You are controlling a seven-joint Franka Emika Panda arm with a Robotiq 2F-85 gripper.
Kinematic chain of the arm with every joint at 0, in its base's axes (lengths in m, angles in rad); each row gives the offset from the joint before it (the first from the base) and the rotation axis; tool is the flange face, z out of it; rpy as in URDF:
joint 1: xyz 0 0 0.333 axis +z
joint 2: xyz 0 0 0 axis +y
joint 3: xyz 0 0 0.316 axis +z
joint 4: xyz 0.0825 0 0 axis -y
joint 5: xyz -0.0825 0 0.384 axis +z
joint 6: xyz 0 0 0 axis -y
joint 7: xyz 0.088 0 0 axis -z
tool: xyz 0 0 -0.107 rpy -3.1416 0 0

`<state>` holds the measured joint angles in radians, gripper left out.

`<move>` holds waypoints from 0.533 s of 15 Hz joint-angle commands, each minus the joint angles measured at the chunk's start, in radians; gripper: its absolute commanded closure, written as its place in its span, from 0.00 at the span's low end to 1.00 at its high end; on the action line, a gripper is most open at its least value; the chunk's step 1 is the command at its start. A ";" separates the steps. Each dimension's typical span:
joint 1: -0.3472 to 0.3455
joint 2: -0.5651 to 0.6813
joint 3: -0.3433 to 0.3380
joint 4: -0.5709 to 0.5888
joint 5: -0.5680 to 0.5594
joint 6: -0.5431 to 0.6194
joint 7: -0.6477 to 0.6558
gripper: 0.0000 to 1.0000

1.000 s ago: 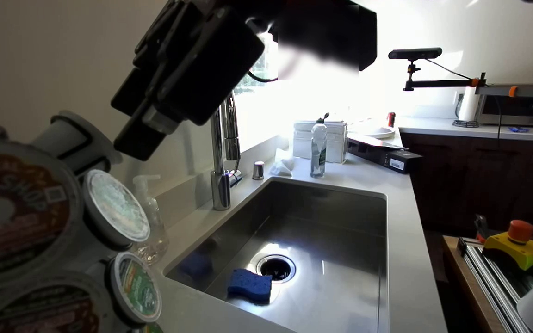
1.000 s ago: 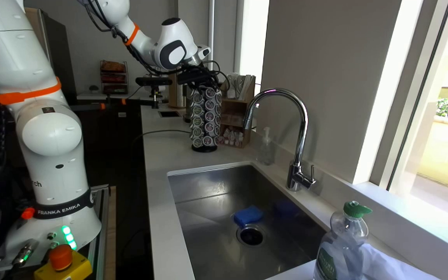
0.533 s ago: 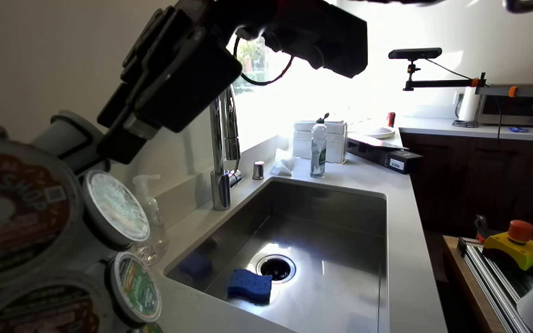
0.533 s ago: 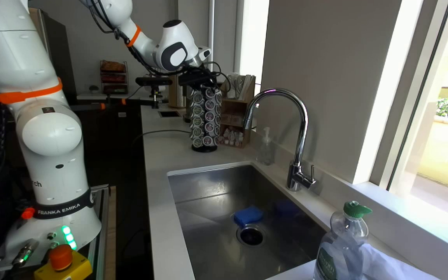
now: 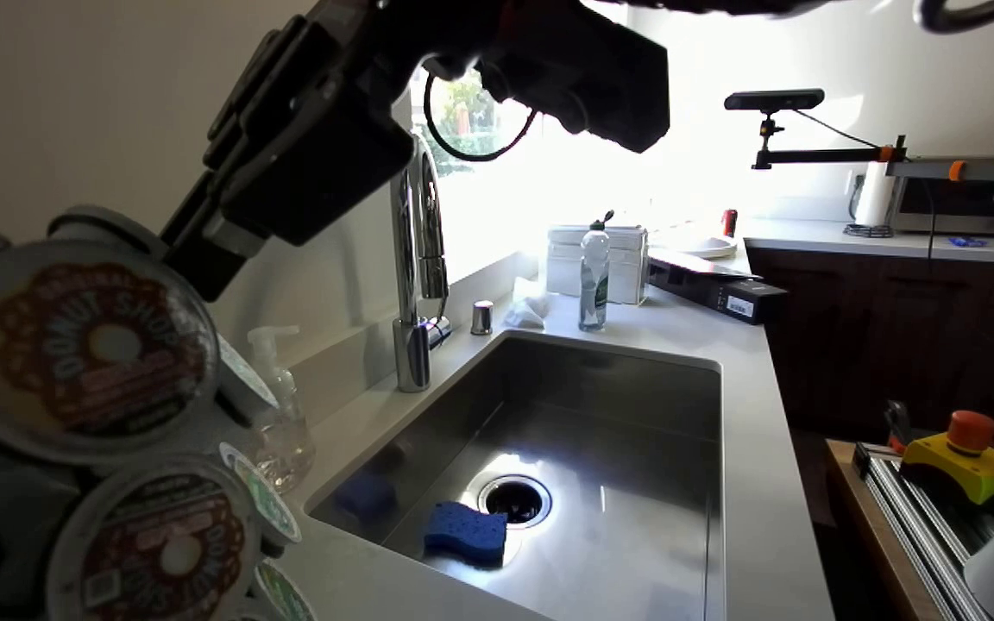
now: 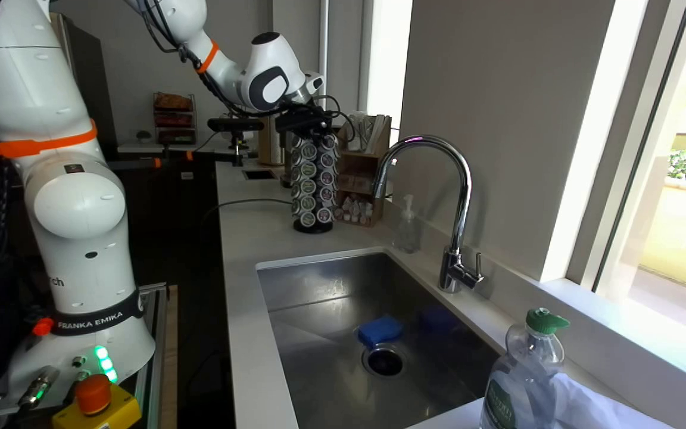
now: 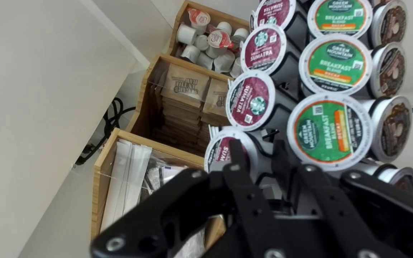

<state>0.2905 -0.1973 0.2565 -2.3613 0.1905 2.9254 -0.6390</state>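
Green Breakfast Blend pods [image 7: 330, 130], maroon Sumatra pods [image 7: 262, 50] and brown-lidded pods [image 7: 394, 130] sit in columns on a tall carousel [image 6: 313, 229], which stands on the pale desk [image 6: 253, 244] beyond the end of the steel sink [image 6: 331, 393]. The gripper [image 7: 259, 148] is at the upper part of this carousel, not clenched: its fingers [image 7: 242, 186] stand a little apart, and the side of a Sumatra pod shows behind the gap. In the wrist view one finger overlaps that pod's lid, while the other lies beside the rim of the nearest green pod; whether either finger touches a pod cannot be told. Two Donut Shop pods [image 5: 83, 345] face out of the carousel in an exterior view, close to the camera. Next to the carousel is a wooden organiser [image 7: 160, 148] holding brown paper packets [image 7: 186, 80], small creamer cups [image 7: 224, 61] and white wrapped sticks [image 7: 120, 186]. A blue sponge [image 5: 466, 530] lies in the sink beside the drain [image 5: 515, 502], and a curved chrome tap [image 5: 408, 267] rises at the sink's edge. A clear pump bottle [image 6: 407, 229] stands near the sink's corner, and a green-capped soap bottle [image 6: 524, 381] stands at the opposite end. A red button [image 6: 93, 393] on a yellow box [image 6: 114, 408] shows by the base of the white arm [image 6: 78, 214].
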 commanded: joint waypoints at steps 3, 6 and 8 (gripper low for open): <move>0.000 0.030 0.002 0.017 -0.009 0.021 -0.013 1.00; -0.001 0.032 0.001 0.018 -0.009 0.019 -0.017 1.00; -0.002 0.031 0.002 0.018 -0.011 0.021 -0.016 1.00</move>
<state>0.2885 -0.1869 0.2527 -2.3531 0.1905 2.9263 -0.6488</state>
